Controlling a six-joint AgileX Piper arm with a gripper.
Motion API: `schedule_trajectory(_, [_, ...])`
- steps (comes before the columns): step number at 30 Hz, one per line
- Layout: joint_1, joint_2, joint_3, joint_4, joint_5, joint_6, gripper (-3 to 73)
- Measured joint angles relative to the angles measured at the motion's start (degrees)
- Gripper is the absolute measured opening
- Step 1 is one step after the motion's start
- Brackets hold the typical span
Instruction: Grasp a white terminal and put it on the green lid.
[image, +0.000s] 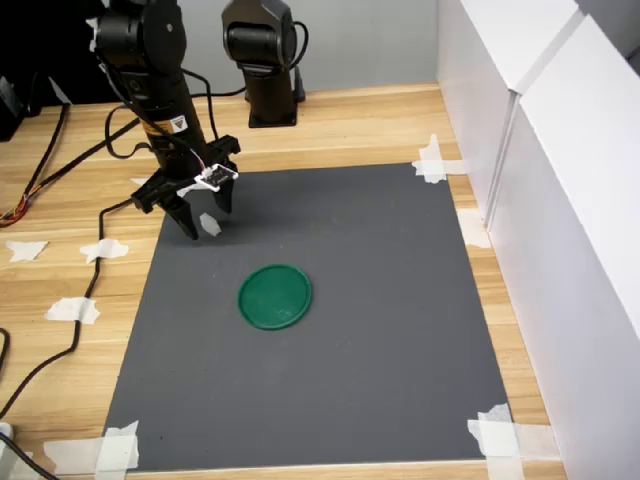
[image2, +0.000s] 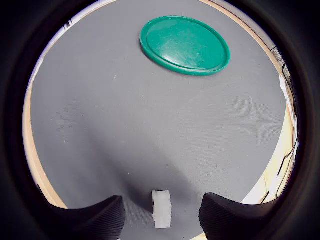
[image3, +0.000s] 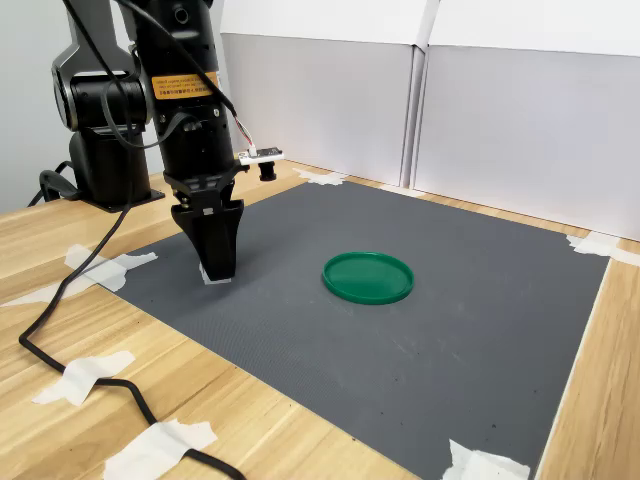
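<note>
Wrist view is showing you the gripper (image2: 161, 212) hanging with jaws apart, straddling the terminal (image2: 161, 208) on the mat (image2: 150, 125), its long axis running between the fingers (image2: 95, 217), lid (image2: 184, 45) well ahead.

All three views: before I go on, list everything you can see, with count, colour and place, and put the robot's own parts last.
white terminal: one, white, on the mat between the open gripper fingers, near the mat's edge.
green lid: one, dark green, flat on the mat near its middle, nothing on it.
mat: one, dark grey, taped to the table.
tape pieces: several, white, at the mat's corners and on the wood.
table: one, light wood, under everything.
panels: white, walling one side of the table.
cable: black, trailing over the wood.
second arm base: one, black, at the table's far edge in the first exterior view.
gripper: one, black, low over the terminal.
</note>
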Motion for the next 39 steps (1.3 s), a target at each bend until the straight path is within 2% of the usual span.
schedule_trajectory(7, [0.0,0.7,0.0,0.0,-1.3,0.0,60.7])
schedule_trajectory(19, [0.0,2.2,0.0,0.0,-1.3,0.1,43.2])
schedule_trajectory(22, [0.0,2.2,0.0,0.0,-1.3,0.1,35.1])
schedule_trajectory(28, [0.0,1.9,0.0,0.0,-1.1,0.9,8.9])
schedule_trajectory(35, [0.0,-2.9,-0.8,0.3,2.5,1.7,8.2])
schedule_trajectory(39, [0.0,-5.2,-4.7,2.4,8.1,2.4,8.2])
